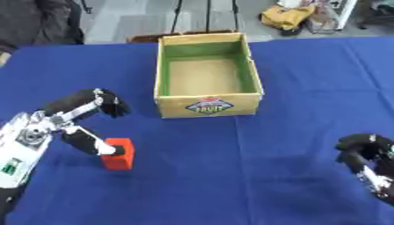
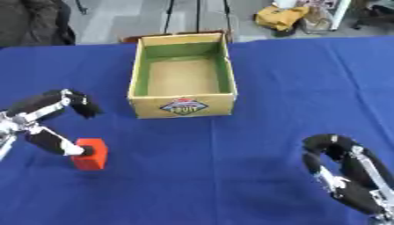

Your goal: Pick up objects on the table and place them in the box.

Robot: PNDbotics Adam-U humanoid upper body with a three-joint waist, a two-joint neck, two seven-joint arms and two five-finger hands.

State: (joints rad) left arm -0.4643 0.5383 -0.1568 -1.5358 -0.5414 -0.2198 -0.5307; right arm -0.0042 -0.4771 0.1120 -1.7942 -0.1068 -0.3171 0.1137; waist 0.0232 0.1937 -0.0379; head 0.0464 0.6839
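Left hand (image 1: 73, 121): enters from the lower left, spread wide over the blue tablecloth (image 1: 254, 162). Its lower digit lies across the camera-facing side of a red block (image 1: 118, 154) near the top edge; the upper fingers arch away above and beyond the block, not touching it. The hand is released, not closed round anything.

Red block: stands upright on the cloth, long axis vertical, broad face toward the camera, just behind the lower digit's tip. It sits nearer the robot than the box and to the left of it, well apart from it.

Box (image 1: 206, 107): an open cardboard box with green inner walls and a brown floor, a diamond-shaped label on its near wall. Long axis runs away from the robot; the opening faces up. It lies beyond the left hand and to its right. Nothing is visible inside.

Right hand (image 2: 342, 176): shows at the lower right, fingers curled inward, holding nothing, apart from the block and the box.

Open room: bare cloth lies between the block and the box's near wall, and a wide bare stretch between the block and the right hand. The table's far edge runs just behind the box; the floor and a yellow bag (image 1: 286, 16) lie beyond it.
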